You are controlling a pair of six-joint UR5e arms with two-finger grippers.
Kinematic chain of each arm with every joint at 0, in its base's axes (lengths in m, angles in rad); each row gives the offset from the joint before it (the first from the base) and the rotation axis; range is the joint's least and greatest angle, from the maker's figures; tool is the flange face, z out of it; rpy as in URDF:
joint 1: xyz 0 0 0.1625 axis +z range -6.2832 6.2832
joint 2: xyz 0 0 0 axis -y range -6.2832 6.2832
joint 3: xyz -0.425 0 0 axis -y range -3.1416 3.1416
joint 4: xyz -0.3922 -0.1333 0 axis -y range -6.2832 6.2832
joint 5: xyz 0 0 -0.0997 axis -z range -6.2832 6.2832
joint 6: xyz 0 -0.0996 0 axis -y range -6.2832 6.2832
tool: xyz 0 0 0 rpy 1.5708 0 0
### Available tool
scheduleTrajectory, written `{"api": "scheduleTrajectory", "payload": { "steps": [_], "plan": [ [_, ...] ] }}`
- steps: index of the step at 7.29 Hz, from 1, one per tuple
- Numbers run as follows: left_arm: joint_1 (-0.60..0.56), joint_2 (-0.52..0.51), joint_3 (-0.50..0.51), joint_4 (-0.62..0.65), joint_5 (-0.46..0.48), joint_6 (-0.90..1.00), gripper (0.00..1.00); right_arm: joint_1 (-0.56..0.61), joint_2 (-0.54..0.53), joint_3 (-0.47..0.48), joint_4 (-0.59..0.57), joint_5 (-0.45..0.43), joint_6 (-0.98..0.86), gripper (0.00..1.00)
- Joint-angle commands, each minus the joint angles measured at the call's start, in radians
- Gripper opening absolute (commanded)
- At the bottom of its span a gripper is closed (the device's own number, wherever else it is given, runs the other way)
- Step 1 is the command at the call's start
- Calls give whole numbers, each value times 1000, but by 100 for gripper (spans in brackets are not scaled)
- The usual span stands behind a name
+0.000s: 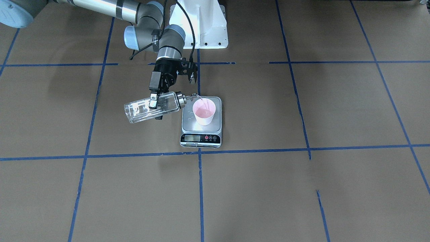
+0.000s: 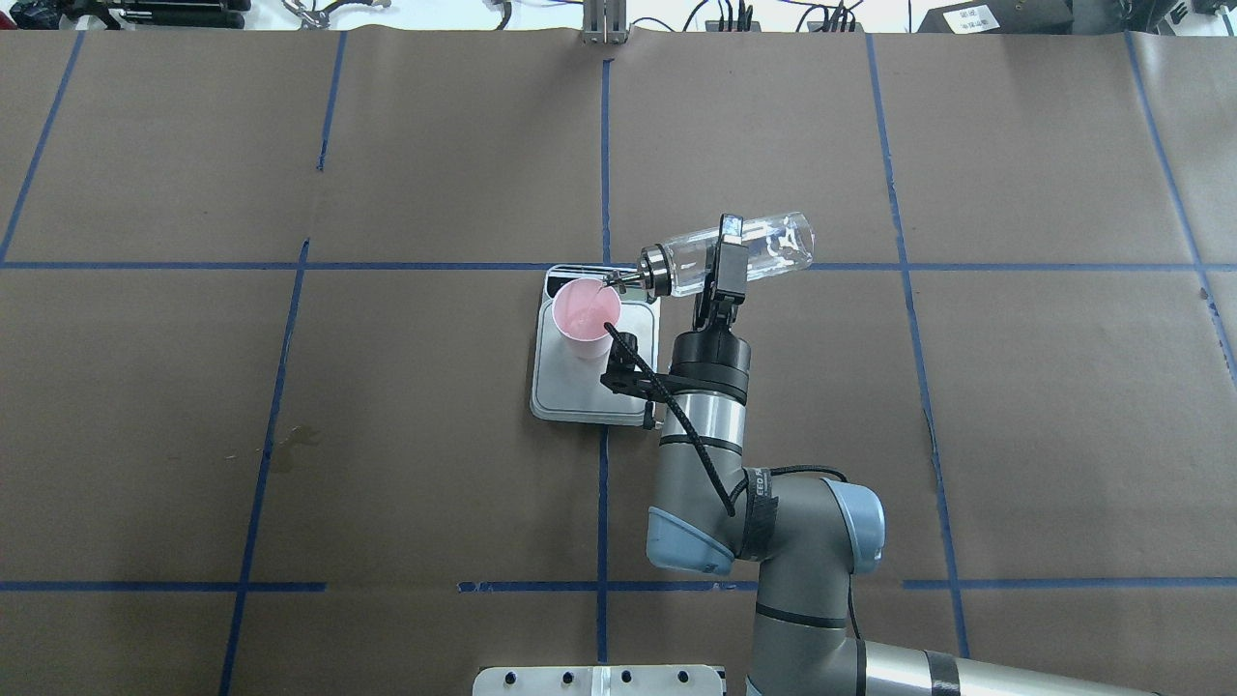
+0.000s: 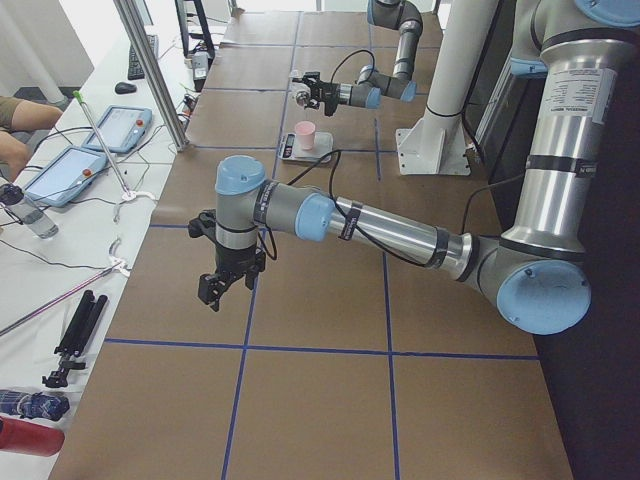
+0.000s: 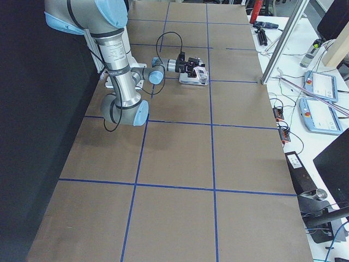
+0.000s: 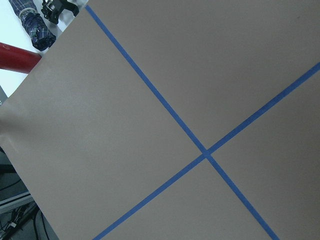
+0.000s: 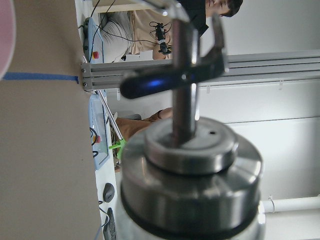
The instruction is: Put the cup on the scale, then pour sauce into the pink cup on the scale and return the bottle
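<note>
**Glass in my grip, paper under the spout**

The silver pourer top (image 6: 190, 170) fills my right wrist view, blurred and close, with the rest of the bottle (image 1: 136, 113) out of sight behind it. From across the desk (image 1: 302, 188) I see my right pincer (image 1: 156, 108) pressed on the bottle's clear barrel at about mid-length. The bottle is tipped close to level, its spout at the rim of the cup (image 1: 205, 120). The cup stands upright on the silver platform of the scale (image 1: 188, 122). A thin thread of sauce (image 1: 201, 99) runs from the spout into its pink inside.

I judge the bottle stiff, smooth and breakable. Glass gives my fingers little to bite on, and the load shifts toward the neck as the liquid runs forward. The mid-barrel hold looks right to me: it leaves the spout free and the base free for setting down upright. The cup I take to be very light and thin-walled, so a nudge from the spout could tip it or slide it off the platform.

My left pincer (image 3: 222, 285) hangs over bare desk far from all this. It is spread open.
</note>
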Motion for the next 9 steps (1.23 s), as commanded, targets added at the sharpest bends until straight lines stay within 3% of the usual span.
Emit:
{"api": "scheduleTrajectory", "payload": {
  "steps": [1, 4, 7, 9],
  "plan": [
    [0, 0, 2, -2, 0, 2, 100, 0, -1, -1, 42, 5, 2, 0],
    [-2, 0, 0, -2, 0, 2, 100, 0, 1, 5, 100, 51, 72, 0],
    [-14, 0, -9, -2, 0, 2, 100, 9, -56, 5, 393, 100, 110, 0],
    [-15, -15, -9, 3, 0, -3, 100, 19, -75, 5, 524, 140, 177, 0]
  ]
}}
